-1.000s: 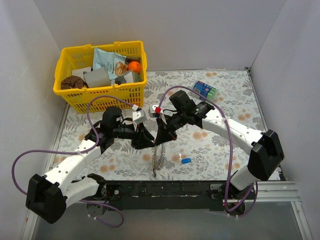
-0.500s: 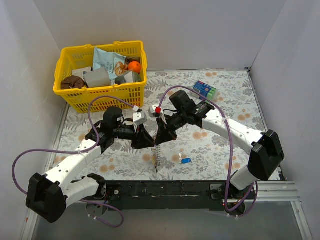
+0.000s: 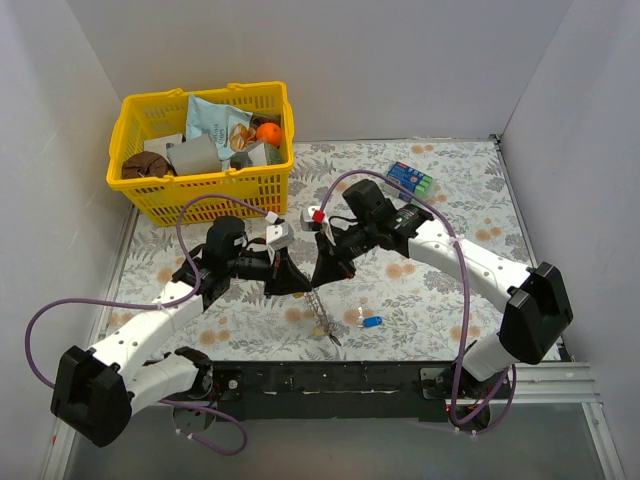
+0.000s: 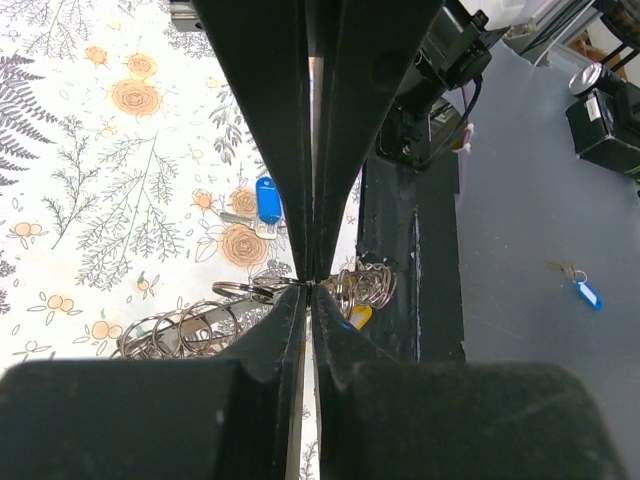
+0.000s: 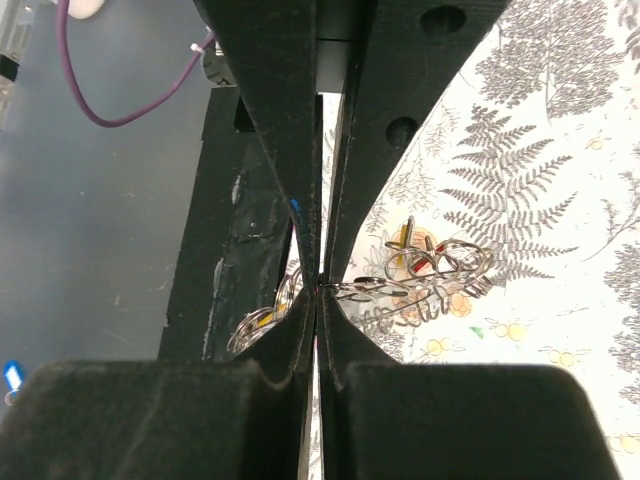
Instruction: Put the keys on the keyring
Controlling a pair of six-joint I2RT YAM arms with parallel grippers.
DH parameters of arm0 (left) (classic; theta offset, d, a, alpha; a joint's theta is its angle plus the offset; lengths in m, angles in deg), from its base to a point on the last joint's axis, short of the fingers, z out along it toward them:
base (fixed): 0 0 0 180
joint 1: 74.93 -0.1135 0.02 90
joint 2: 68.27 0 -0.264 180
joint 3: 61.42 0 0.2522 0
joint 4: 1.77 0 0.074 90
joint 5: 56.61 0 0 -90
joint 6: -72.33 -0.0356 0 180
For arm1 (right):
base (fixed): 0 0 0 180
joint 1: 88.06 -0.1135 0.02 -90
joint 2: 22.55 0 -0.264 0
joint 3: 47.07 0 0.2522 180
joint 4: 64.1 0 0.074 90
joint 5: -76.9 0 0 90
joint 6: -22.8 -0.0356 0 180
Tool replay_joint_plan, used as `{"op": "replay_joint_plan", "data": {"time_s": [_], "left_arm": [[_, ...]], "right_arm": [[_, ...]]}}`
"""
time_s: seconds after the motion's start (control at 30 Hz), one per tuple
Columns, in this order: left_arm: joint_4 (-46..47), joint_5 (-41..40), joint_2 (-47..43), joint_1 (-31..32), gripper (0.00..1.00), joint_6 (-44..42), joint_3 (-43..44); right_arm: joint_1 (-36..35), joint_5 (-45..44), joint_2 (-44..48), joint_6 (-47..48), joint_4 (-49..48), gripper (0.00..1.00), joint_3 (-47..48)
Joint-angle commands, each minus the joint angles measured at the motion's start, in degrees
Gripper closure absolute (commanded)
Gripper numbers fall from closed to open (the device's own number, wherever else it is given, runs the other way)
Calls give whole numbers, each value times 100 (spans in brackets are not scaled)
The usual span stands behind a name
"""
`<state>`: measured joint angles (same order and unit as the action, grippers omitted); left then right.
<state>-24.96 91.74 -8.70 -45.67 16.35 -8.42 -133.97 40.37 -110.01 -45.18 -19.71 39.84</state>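
The keyring (image 3: 322,318) is a coiled wire hoop hanging over the mat's front part, with small rings and keys strung on it. My left gripper (image 3: 302,289) and right gripper (image 3: 316,283) meet tip to tip at its top, and both are shut on the keyring. In the left wrist view the left gripper (image 4: 313,286) pinches the wire, with the coil (image 4: 366,284) and a yellow key (image 4: 360,316) to its right. In the right wrist view the right gripper (image 5: 318,288) pinches the keyring (image 5: 430,272) beside a yellow key (image 5: 404,251) and a red key (image 5: 441,248). A blue key (image 3: 372,321) lies loose on the mat.
A yellow basket (image 3: 200,202) full of odds stands at the back left. A blue-green packet (image 3: 411,179) lies at the back right. The black base rail (image 3: 330,378) runs along the near edge, just below the hanging ring. A blue tag (image 4: 588,294) lies on the grey floor.
My left gripper has shut on the keyring's top. The hanging keyring has swung so that its lower end points right. Both arms have shifted slightly.
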Motion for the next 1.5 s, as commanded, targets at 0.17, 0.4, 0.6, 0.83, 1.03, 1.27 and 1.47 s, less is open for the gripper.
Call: {"op": "replay_joint_plan", "data": {"time_s": [0.17, 0.4, 0.6, 0.83, 1.03, 1.27, 1.47], "left_arm": [[1285, -570, -586, 63, 100, 1000, -496], [2120, -1070, -1236, 80, 100, 1545, -1058], [2876, -1844, -1869, 89, 100, 1819, -1656], [2483, -2635, -2459, 89, 100, 1599, -1657], [2016, -2749, -2512, 80, 100, 1292, -1367], [2024, -2627, -2503, 89, 100, 1265, -1375], [2059, -2574, -2529, 80, 100, 1265, -1384]], "right_arm": [[29, -2098, 1406, -1568, -2339, 45, -880], [363, -3579, 2417, -2289, -2660, 16, -1733], [451, -4186, 2559, -2588, -1588, 14, -2216], [443, -4759, 2840, -3316, -629, 20, -2937], [-118, -4951, 2428, -4205, -356, 31, -3253], [-735, -5321, 1821, -4874, -444, 40, -3307], [-744, -5321, 1399, -4944, -751, 51, -3368]]}}
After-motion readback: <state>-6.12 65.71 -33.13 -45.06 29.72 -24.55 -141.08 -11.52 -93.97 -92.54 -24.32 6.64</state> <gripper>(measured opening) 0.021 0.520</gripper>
